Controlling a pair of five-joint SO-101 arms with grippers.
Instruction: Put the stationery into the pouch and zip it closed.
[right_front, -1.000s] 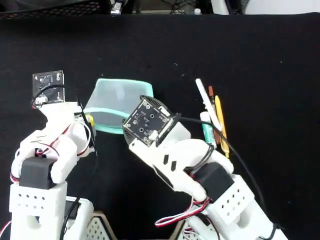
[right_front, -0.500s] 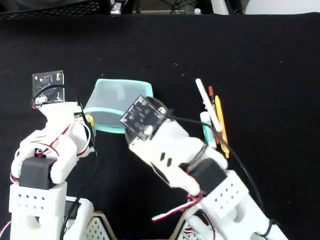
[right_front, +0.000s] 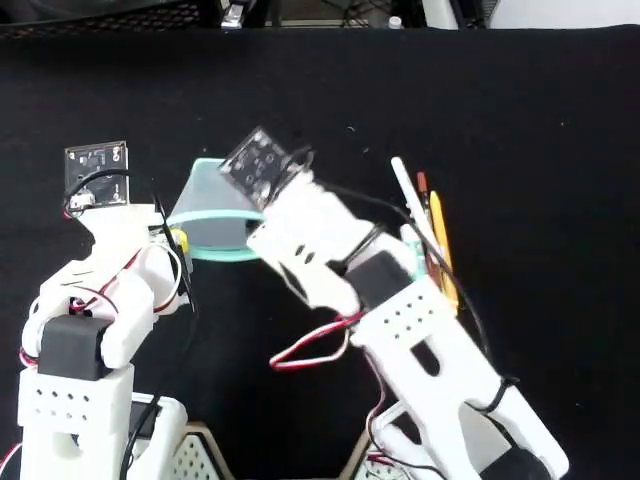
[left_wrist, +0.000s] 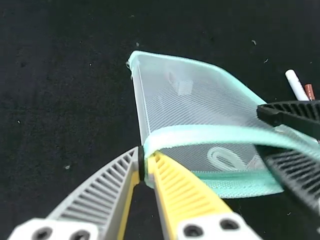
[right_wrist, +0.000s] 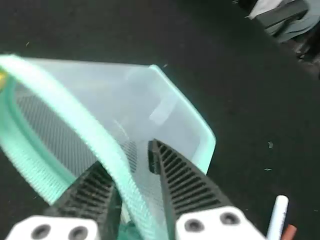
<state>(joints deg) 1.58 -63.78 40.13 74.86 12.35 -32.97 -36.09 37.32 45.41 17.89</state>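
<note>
A translucent mesh pouch (right_front: 205, 205) with a teal zip rim lies at the table's middle left, its mouth held open. My left gripper (left_wrist: 145, 167) is shut on the rim's corner (left_wrist: 150, 145); the high view shows it at the pouch's left end (right_front: 180, 243). My right arm (right_front: 300, 230) stretches over the pouch. Its gripper (right_wrist: 127, 155) is nearly shut and straddles the upper rim band (right_wrist: 75, 110). Its black fingers (left_wrist: 292, 112) stand above and below that band. The stationery (right_front: 428, 235), a white pen, brown pencil, yellow pen and teal marker, lies on the table right of the pouch.
Black cloth covers the table (right_front: 520, 120). The white pen's tip (right_wrist: 277, 215) and a brown tip (right_wrist: 291, 232) lie close beside the pouch's far corner. A cable (right_front: 310, 345) loops under my right arm.
My right arm swung forward and left over the pouch, its gripper moving only a little at the pouch's right end. The left arm and stationery stayed put.
</note>
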